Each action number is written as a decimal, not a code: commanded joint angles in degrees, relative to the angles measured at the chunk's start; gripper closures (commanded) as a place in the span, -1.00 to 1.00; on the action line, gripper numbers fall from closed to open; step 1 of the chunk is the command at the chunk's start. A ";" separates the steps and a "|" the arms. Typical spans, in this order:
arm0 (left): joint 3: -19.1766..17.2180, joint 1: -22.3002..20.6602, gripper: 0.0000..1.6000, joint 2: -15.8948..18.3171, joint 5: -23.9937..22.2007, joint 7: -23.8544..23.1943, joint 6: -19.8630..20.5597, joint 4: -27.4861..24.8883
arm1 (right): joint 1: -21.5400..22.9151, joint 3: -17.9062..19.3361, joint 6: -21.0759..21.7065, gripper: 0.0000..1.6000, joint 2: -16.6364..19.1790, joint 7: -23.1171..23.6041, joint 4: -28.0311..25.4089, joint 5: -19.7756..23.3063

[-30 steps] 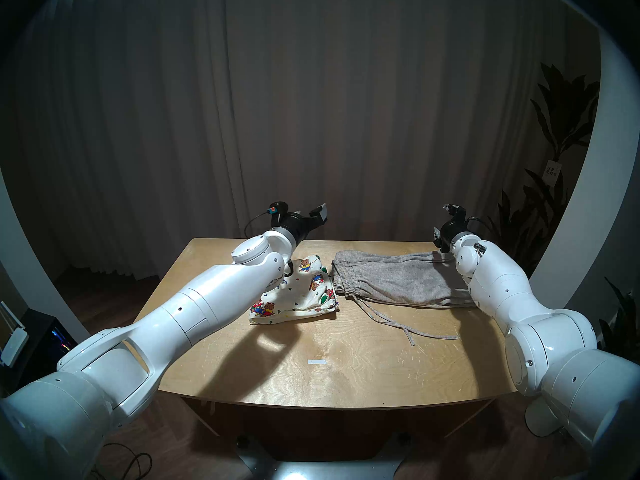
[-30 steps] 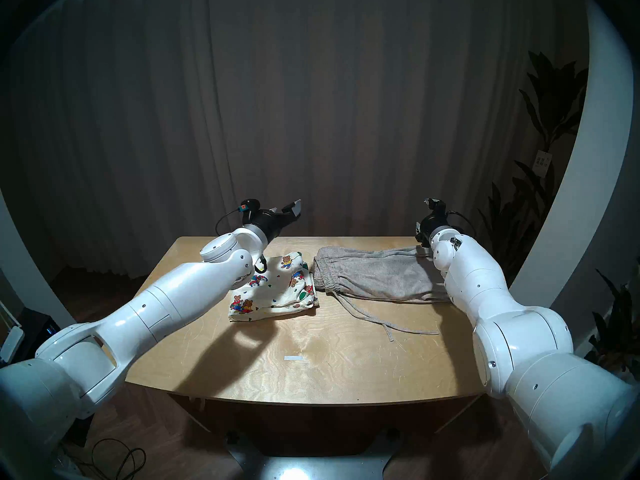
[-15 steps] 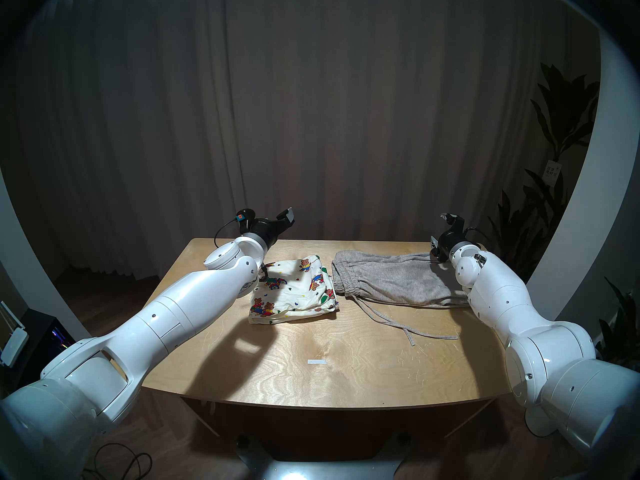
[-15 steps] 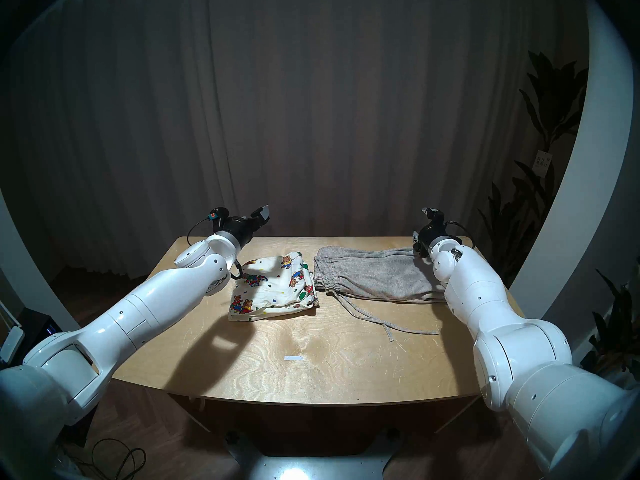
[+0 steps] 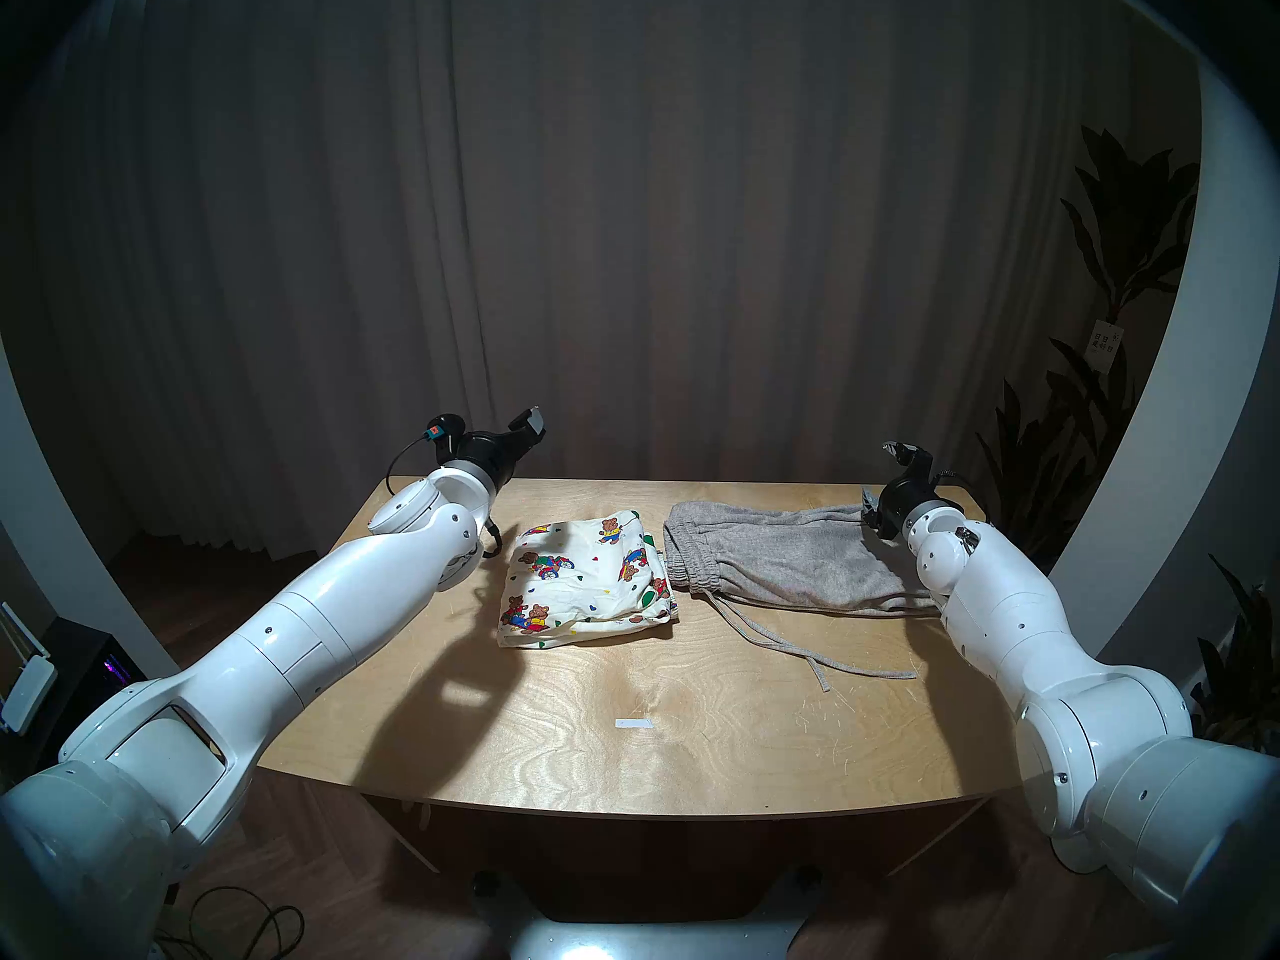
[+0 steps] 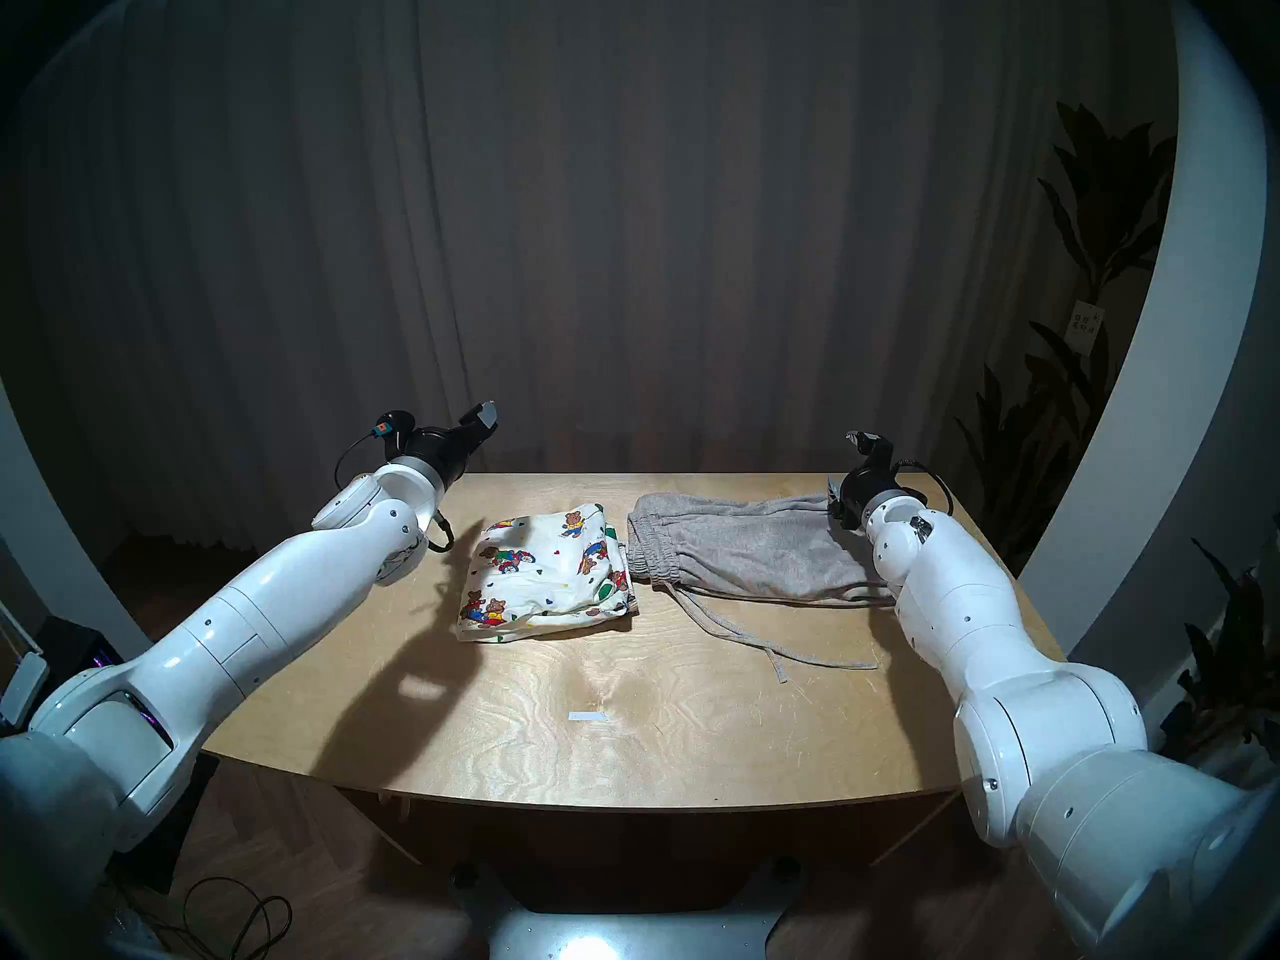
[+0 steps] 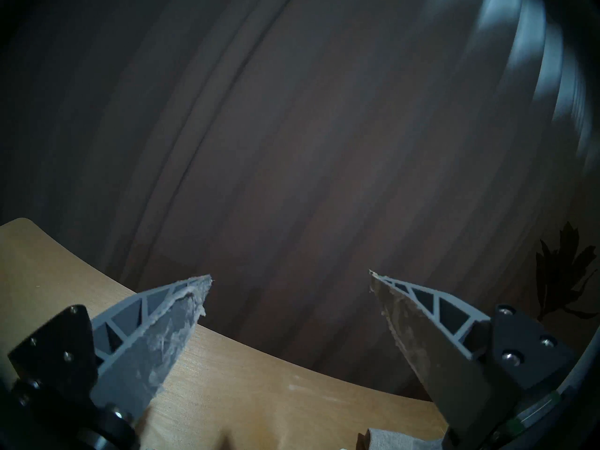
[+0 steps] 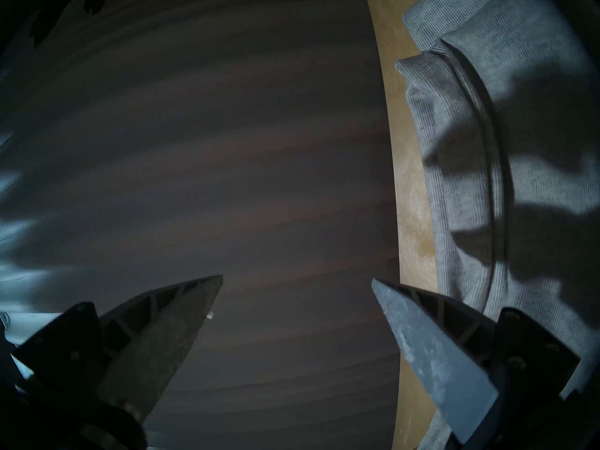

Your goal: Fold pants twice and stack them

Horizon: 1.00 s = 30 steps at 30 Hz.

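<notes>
The cream teddy-bear shorts (image 5: 589, 577) (image 6: 547, 577) lie folded in a compact square at the table's back middle. The heather-grey shorts (image 5: 789, 557) (image 6: 748, 557) lie beside them on the right, folded lengthwise, waistband toward the bear shorts, drawstring (image 5: 796, 654) trailing toward the front. My left gripper (image 5: 528, 426) (image 6: 485, 415) (image 7: 290, 277) is open and empty, raised over the table's back left corner, left of the bear shorts. My right gripper (image 5: 883, 474) (image 6: 843, 461) (image 8: 297, 279) is open and empty, just above the grey shorts' (image 8: 519, 147) far right leg end.
The wooden table (image 5: 623, 764) (image 7: 227, 374) (image 8: 412, 212) has a small white tape mark (image 5: 634, 724) near the front middle. A dark curtain (image 5: 623, 245) hangs close behind. Potted plants (image 5: 1108, 259) stand at the right.
My left arm has swung left, off the bear shorts, which now show fully. My right gripper has dropped a little near the grey shorts' leg end. The clothes have not moved.
</notes>
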 commanded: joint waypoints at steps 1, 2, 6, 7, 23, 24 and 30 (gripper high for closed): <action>-1.67 0.26 -1.00 0.47 -1.79 -0.28 -0.72 -2.02 | -1.24 0.70 0.76 -1.00 1.14 0.49 -2.81 0.53; -1.73 0.43 -1.00 0.48 -2.05 -0.29 -0.73 -2.15 | -1.45 0.78 0.84 -1.00 1.25 0.51 -2.97 0.60; -2.11 1.18 -1.00 0.56 -3.48 -0.41 -0.88 -2.77 | -2.61 1.18 1.20 -1.00 1.76 0.54 -3.69 0.92; -2.20 1.32 -1.00 0.57 -3.78 -0.47 -0.94 -2.89 | -2.87 1.25 1.26 -1.00 1.88 0.54 -3.83 0.98; -2.53 5.77 -1.00 2.87 -7.79 -0.65 -1.13 -3.79 | -7.10 2.69 2.77 -1.00 3.46 0.74 -7.67 2.21; -2.60 6.05 -1.00 3.06 -8.01 -0.67 -1.17 -3.80 | -7.35 2.76 2.89 -1.00 3.54 0.75 -7.96 2.28; -3.03 7.54 -1.00 4.56 -9.09 -0.81 -1.41 -3.91 | -9.00 3.26 3.51 -1.00 4.13 0.77 -9.88 2.75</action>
